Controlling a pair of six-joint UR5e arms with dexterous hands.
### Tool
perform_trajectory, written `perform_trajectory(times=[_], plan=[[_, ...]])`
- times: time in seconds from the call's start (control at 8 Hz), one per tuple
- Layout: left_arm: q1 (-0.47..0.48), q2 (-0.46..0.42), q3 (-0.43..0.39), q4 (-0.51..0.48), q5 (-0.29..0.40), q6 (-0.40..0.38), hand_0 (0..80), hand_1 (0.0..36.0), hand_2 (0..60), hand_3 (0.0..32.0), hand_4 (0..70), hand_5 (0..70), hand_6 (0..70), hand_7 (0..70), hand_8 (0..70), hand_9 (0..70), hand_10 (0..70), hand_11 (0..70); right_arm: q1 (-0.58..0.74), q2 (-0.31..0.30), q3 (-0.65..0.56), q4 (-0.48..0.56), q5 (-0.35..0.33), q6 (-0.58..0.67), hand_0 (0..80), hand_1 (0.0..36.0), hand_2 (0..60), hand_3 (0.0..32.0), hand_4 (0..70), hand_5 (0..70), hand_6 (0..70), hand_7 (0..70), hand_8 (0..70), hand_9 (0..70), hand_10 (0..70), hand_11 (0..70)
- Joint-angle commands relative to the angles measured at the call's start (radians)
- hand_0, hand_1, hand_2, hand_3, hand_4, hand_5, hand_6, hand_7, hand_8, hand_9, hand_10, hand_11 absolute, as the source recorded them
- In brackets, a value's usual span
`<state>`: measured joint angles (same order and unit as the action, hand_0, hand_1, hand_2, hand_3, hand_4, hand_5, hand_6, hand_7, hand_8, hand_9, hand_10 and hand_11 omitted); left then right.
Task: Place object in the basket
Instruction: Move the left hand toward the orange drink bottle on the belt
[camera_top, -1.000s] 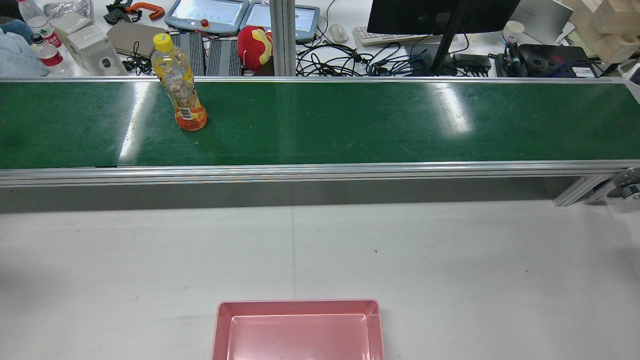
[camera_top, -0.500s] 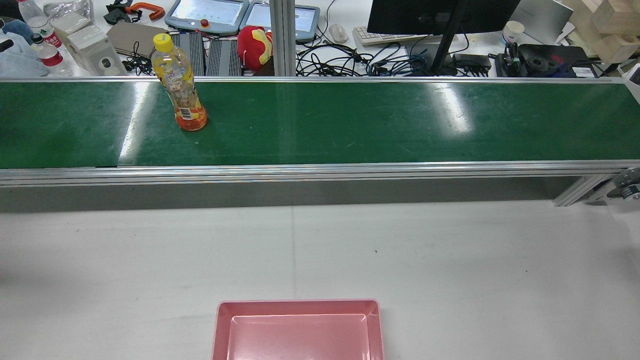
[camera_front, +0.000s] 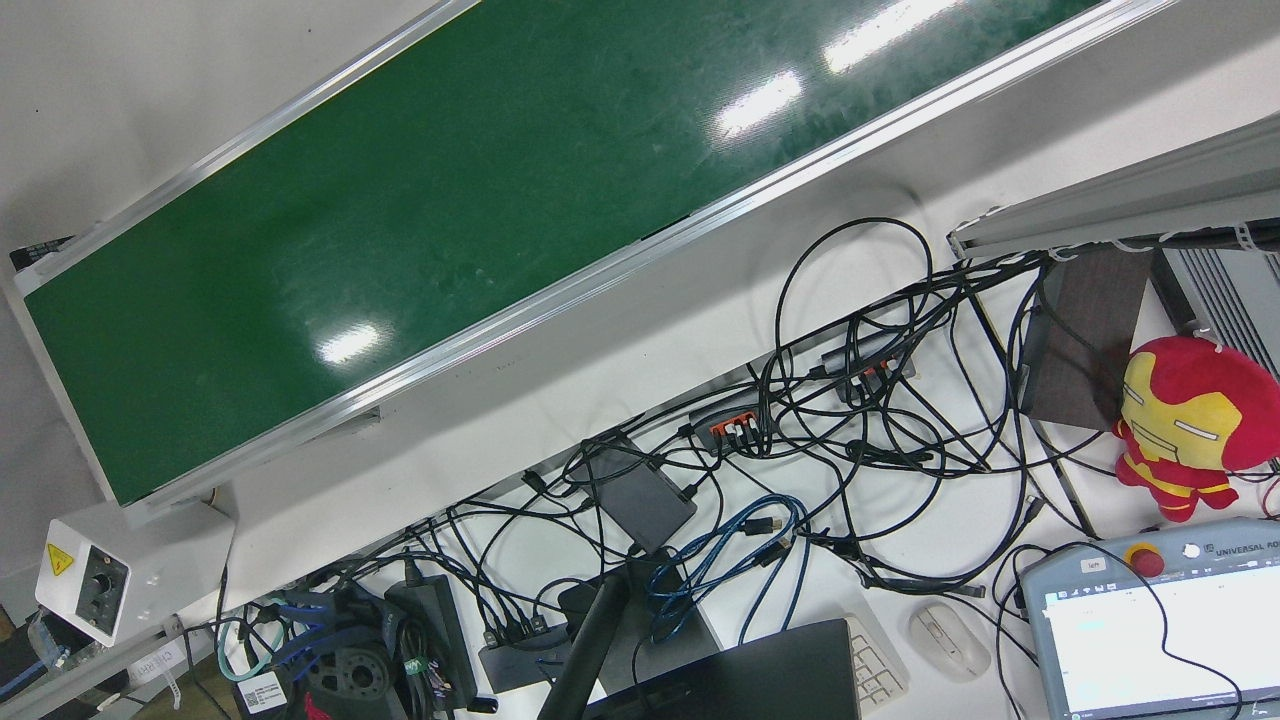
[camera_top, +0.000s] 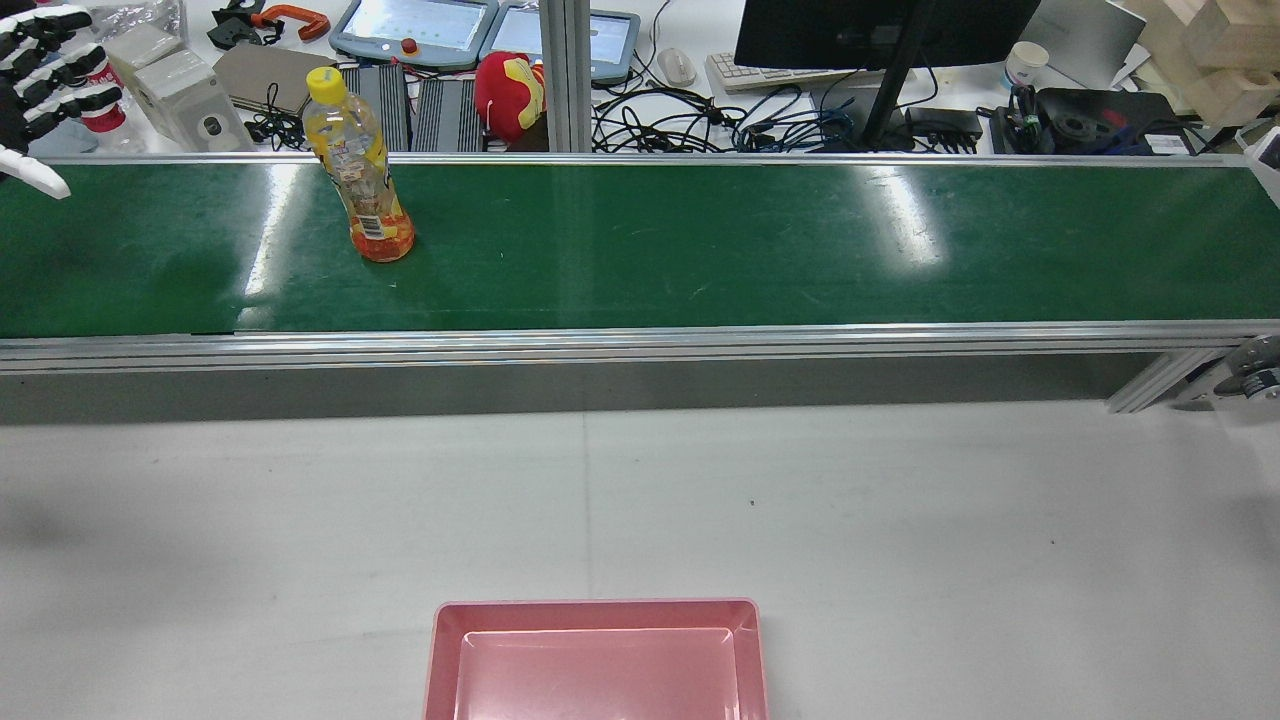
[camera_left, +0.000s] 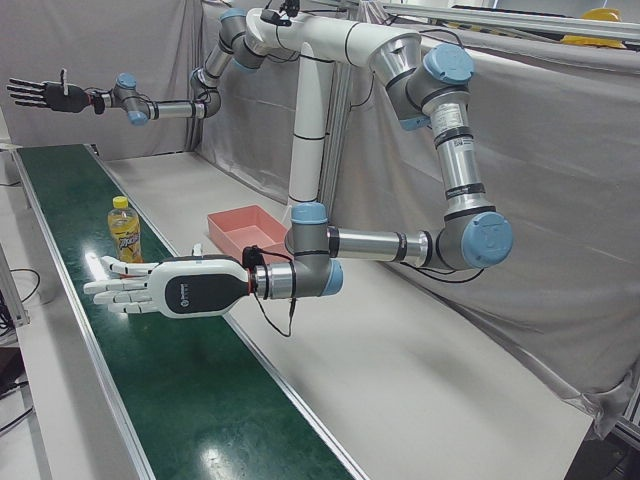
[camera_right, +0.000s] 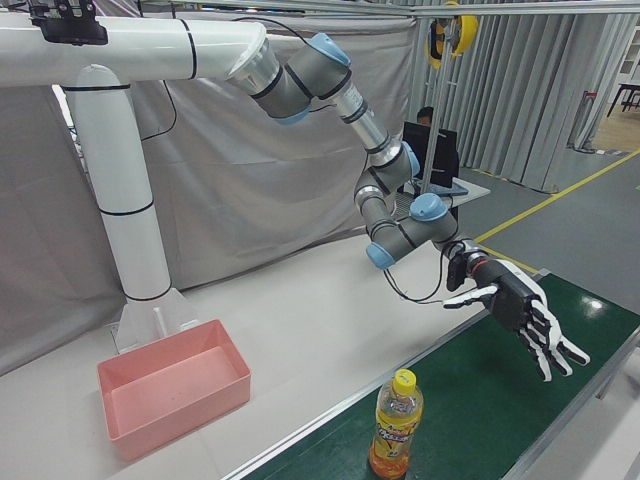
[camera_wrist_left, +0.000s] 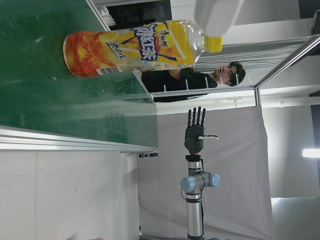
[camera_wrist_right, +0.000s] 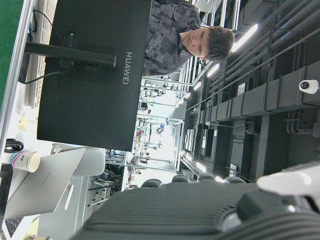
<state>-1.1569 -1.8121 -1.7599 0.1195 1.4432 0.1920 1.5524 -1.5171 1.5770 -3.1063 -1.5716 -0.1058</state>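
Left hand (camera_left: 150, 288) hovers over the belt (camera_top: 700, 250) near the bottle (camera_top: 360, 170), palm flat and fingers stretched apart, holding nothing; its fingertips (camera_right: 560, 355) point slantwise across the belt, and they do not touch the bottle. From the rear it shows only at the view's left edge, to the left of the bottle.

The bottle stands upright on the green belt, yellow cap on top, orange label and orange base, nearer the belt's far rail than its near one. The right hand (camera_left: 45, 95) is raised well beyond the bottle, far along the belt, also released, with its fingers spread straight out and nothing in it.

On the robot's side of the bottle, across the belt's near rail, lies the pale surface (camera_top: 900, 500). The pink basket (camera_top: 595, 606) sits on it, well apart from the bottle, and is empty. Behind the bottle, past the far rail, are a red and yellow plush toy (camera_top: 510, 95), tangled cables and a dark monitor (camera_top: 880, 30).
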Motion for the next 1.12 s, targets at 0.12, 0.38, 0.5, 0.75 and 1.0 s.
perform_trajectory(times=[0.12,0.38,0.5,0.75,1.0], plan=[[0.138,-0.065,-0.030,0.106,-0.076,0.052,79.7,17.8,0.0,4.8,7.6,24.5,0.0,0.0,5.4,6.7,7.5,13.8,0.000,0.000,0.000,0.000,0.001,0.000,0.0,0.0,0.0,0.0,0.0,0.0,0.0,0.0,0.0,0.0,0.0,0.0],[0.250,-0.110,-0.026,0.159,-0.163,0.058,80.0,8.0,0.0,5.6,7.6,22.6,0.0,0.0,5.1,6.2,6.3,12.1,0.000,0.000,0.000,0.000,-0.001,0.000,0.0,0.0,0.0,0.0,0.0,0.0,0.0,0.0,0.0,0.0,0.0,0.0],[0.282,-0.139,-0.023,0.187,-0.200,0.061,80.0,4.1,0.0,6.4,8.2,20.6,0.0,0.0,5.0,6.2,4.9,9.6,0.000,0.000,0.000,0.000,0.001,0.000,0.0,0.0,0.0,0.0,0.0,0.0,0.0,0.0,0.0,0.0,0.0,0.0],[0.286,-0.179,-0.017,0.200,-0.210,0.076,79.7,2.5,0.0,5.4,7.8,22.2,0.0,0.0,5.0,6.3,4.9,9.2,0.000,0.000,0.000,0.000,-0.001,0.000,0.0,0.0,0.0,0.0,0.0,0.0,0.0,0.0,0.0,0.0,0.0,0.0],[0.290,-0.216,0.003,0.200,-0.275,0.079,79.7,3.4,0.0,3.8,7.0,24.7,0.0,0.0,6.0,7.7,4.9,9.2,0.000,0.000,0.000,0.000,0.001,0.000,0.0,0.0,0.0,0.0,0.0,0.0,0.0,0.0,0.0,0.0,0.0,0.0]])
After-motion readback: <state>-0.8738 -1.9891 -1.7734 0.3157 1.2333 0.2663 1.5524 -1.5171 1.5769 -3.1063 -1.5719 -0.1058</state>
